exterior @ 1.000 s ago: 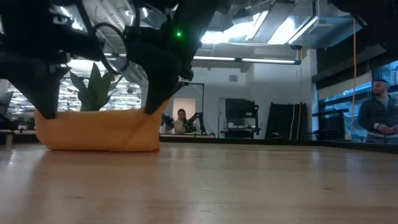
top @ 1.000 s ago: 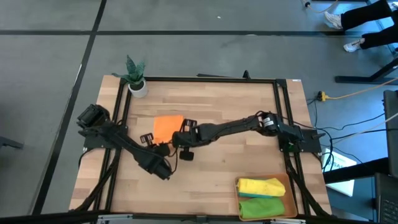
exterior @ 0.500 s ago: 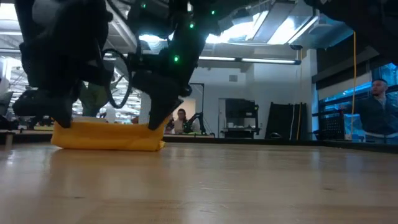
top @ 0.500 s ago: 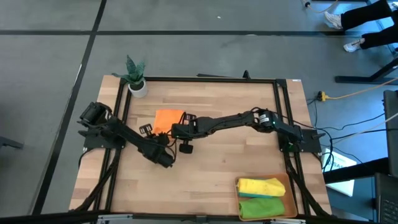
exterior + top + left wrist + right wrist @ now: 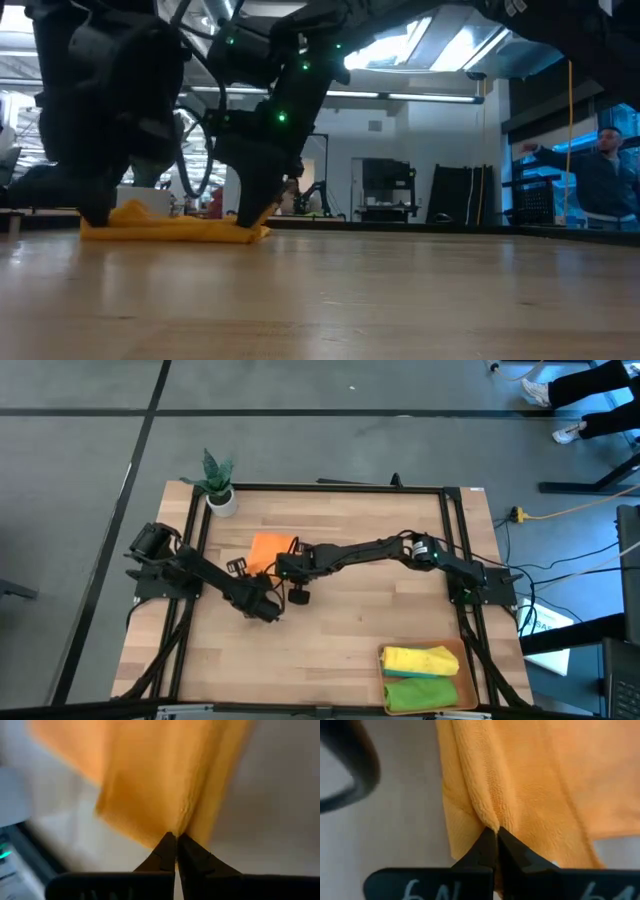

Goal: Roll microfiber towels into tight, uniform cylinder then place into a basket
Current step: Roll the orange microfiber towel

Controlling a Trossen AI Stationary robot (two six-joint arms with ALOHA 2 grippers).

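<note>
The orange towel point(image 5: 271, 548) lies low on the wood left of the table's middle, and it shows as a flat strip in the low view point(image 5: 175, 229). My left gripper point(image 5: 256, 575) is shut on its near-left end point(image 5: 95, 215), and my right gripper point(image 5: 290, 570) is shut on its near-right end point(image 5: 250, 213). The basket point(image 5: 452, 652) stands at the near right corner. It holds a rolled yellow towel point(image 5: 418, 659) and a rolled green towel point(image 5: 420, 691). A teal towel shows between them. My left gripper pinches a raised fold point(image 5: 187, 815) at the orange towel's near edge between its two fingertips, slanting down from the near side. The cloth spreads away from the tips onto the table. My right gripper pinches a ridge of cloth point(image 5: 487, 815) at the towel's near edge, close to its right corner, pointing steeply down. More than one layer shows there, and the rest lies on the wood.
A small white pot with a green plant point(image 5: 220, 488) stands at the far left corner. A black frame point(image 5: 320, 487) runs round the table's edges. Bare wood lies between the towel and the basket. A person point(image 5: 605, 180) stands in the room beyond.
Both grippers have sunk toward the table and gone a little toward its far edge, staying shut on the orange towel. The towel hung between them as a tall band and now lies flat and low on the wood.
</note>
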